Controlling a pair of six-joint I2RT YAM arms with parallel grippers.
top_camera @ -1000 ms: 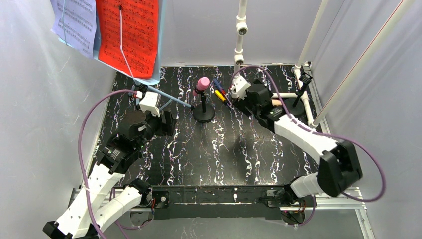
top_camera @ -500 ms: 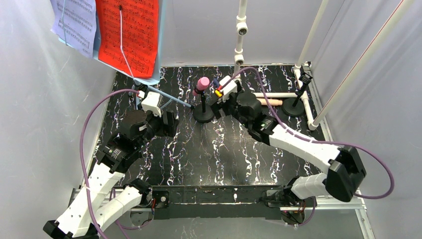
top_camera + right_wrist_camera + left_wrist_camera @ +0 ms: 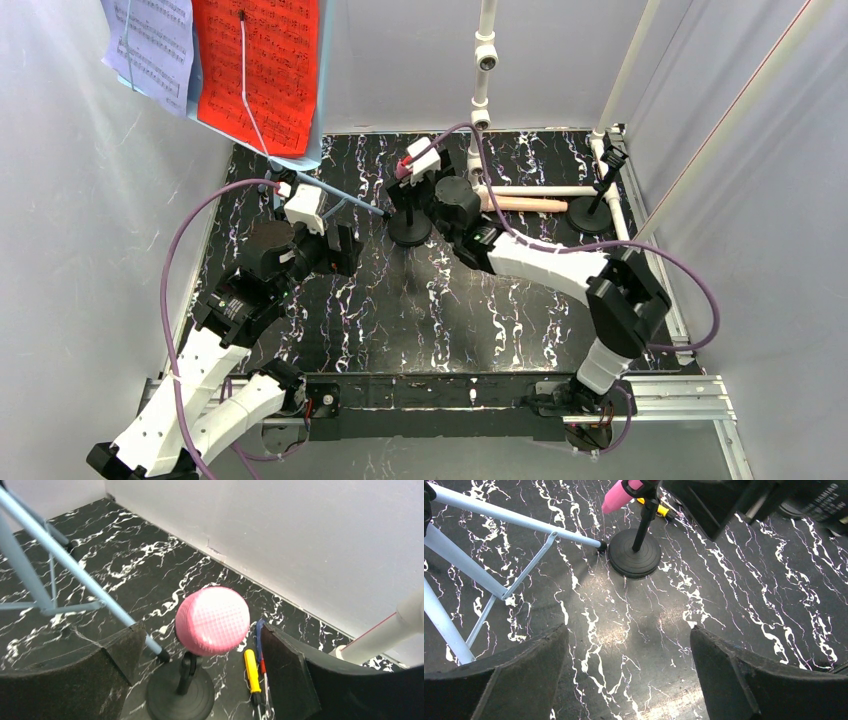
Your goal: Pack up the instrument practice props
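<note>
A pink toy microphone [image 3: 212, 621] stands in a black round-based holder [image 3: 180, 697]. My right gripper [image 3: 200, 630] is open, with one jaw on each side of the pink head and a gap on both sides. In the top view this gripper [image 3: 412, 172] hides most of the microphone above the holder base [image 3: 410, 230]. My left gripper [image 3: 629, 635] is open and empty over bare table, near the holder [image 3: 634, 560]. The pale-blue music rack [image 3: 322, 120] carries a red page [image 3: 258, 70] and a lavender page [image 3: 150, 40]. A beige microphone [image 3: 520, 203] lies flat beside a second holder [image 3: 590, 215].
A pale-blue tripod leg [image 3: 75, 572] ends right beside the pink microphone's holder base. Yellow [image 3: 251, 670] and blue-red [image 3: 260, 645] screwdrivers lie just right of that holder. The white PVC pipe frame [image 3: 485, 60] stands at the back and right. Grey walls enclose the table.
My right arm has swung left to the pink microphone, and its open jaws now straddle the pink head. My left arm has not moved.
</note>
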